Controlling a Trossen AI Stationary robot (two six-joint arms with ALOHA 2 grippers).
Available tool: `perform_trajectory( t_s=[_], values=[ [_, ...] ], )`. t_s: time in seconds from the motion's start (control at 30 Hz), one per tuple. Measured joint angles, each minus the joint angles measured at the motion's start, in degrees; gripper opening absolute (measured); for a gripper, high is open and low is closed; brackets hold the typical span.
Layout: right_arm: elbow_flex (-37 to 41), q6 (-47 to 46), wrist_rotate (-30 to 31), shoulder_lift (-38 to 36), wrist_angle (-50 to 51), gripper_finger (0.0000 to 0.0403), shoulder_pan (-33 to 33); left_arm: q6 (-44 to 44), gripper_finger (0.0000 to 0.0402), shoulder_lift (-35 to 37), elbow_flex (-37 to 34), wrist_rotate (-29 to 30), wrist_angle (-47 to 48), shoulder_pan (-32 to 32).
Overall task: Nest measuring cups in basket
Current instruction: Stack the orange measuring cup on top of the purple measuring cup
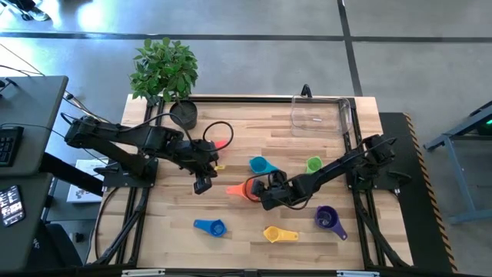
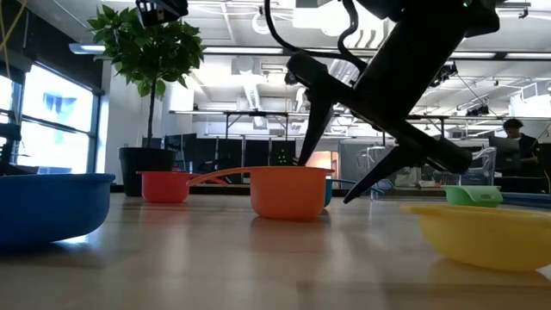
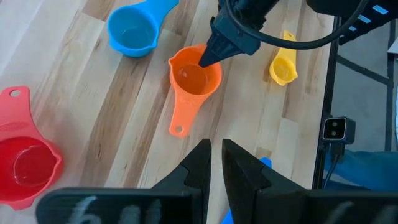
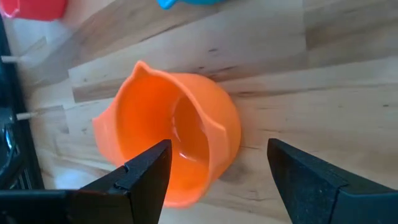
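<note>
The orange cup (image 1: 243, 188) sits upright on its base mid-table, handle toward the left arm. My right gripper (image 1: 258, 193) is open, slanting down from the right over the cup, with one finger inside the bowl and one outside. My left gripper (image 1: 203, 184) is shut and holds nothing, hovering left of the orange cup. Red (image 1: 219, 145), teal (image 1: 261, 164), green (image 1: 314, 164), purple (image 1: 326, 218), yellow (image 1: 275, 233) and blue (image 1: 209, 226) cups lie apart on the table. The clear basket (image 1: 296, 115) stands by the far edge. My right gripper (image 4: 217, 147) straddles the orange cup's wall (image 4: 227, 134) on the side away from its handle, one finger (image 4: 146, 171) inside the bowl and the other (image 4: 298, 174) outside. It comes slanting down from the table's right. Whether either finger touches the wall, I cannot tell.
A black plant pot (image 1: 183, 114) with a leafy plant stands at the far left corner. The left arm's own cable loops in the air above the red cup. Bare wood shows between the orange cup and the basket.
</note>
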State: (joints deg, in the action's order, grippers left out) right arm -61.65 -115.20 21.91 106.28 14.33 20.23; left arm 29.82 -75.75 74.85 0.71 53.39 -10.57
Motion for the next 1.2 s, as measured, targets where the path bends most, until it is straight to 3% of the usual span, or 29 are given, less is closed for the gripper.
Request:
perform_trajectory(
  t_s=[0.13, 0.7, 0.9, 1.2],
  values=[
    [0.0, 0.3, -0.8, 0.0, 0.0, 0.0231, 0.0, -0.1, 0.003, 0.0, 0.0, 0.0, 0.0, 0.0],
    [0.0, 7.0, -0.7, 0.0, 0.0, 0.0015, 0.0, -0.1, 0.003, 0.0, 0.0, 0.2, 0.0, 0.0],
    [0.0, 10.8, -3.0, 0.0, -0.5, 0.0012, 0.0, -0.1, 0.003, 0.0, 0.0, 0.2, 0.0, 0.0],
    [0.0, 25.7, -6.2, -5.9, -0.2, 0.0004, 0.0, -0.1, 0.003, 0.0, 0.0, 0.2, 2.4, 0.0]
  ],
)
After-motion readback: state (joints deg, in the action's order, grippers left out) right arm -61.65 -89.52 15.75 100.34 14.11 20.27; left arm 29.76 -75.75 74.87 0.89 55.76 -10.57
